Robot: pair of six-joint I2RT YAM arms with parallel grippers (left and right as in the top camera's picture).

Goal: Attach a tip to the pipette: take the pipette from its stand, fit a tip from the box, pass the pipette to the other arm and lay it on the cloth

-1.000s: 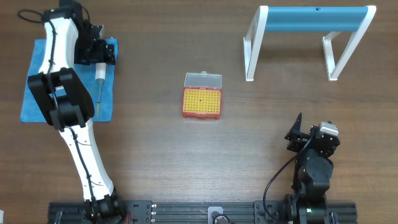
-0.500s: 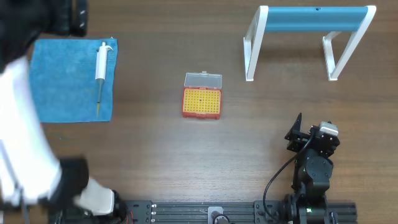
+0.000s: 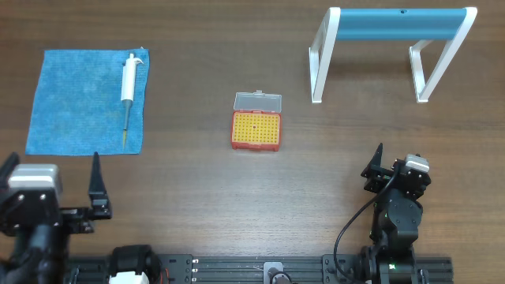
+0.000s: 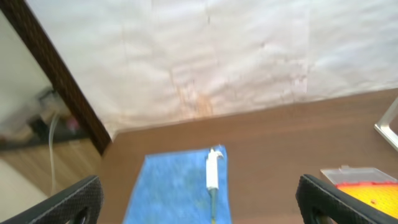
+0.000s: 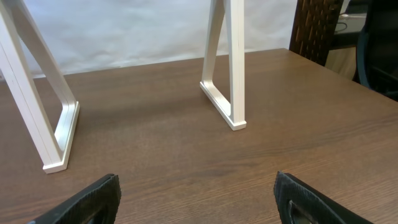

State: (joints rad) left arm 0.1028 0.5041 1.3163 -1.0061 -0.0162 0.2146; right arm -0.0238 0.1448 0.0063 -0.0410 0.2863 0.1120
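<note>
The white pipette (image 3: pixel 126 84) with a yellow tip lies on the blue cloth (image 3: pixel 75 106) near its right edge, at the table's far left. It also appears as pipette (image 4: pixel 212 173) on cloth (image 4: pixel 171 186) in the left wrist view, well ahead of the fingers. My left gripper (image 3: pixel 52 166) is drawn back at the front left, open and holding nothing. The orange tip box (image 3: pixel 256 128) stands mid-table with its clear lid folded back. My right gripper (image 3: pixel 387 162) rests at the front right, open and holding nothing, facing the stand's legs (image 5: pixel 227 68).
The white-and-blue pipette stand (image 3: pixel 394 31) stands at the far right with no pipette on it. The tip box (image 4: pixel 367 186) lies to the right of the cloth. Bare wood stretches between the cloth, box and arm bases. A pale wall (image 4: pixel 217 50) runs behind the table.
The left arm has pulled away from the cloth to the front left, leaving the pipette lying on the cloth. The right arm has not moved.
</note>
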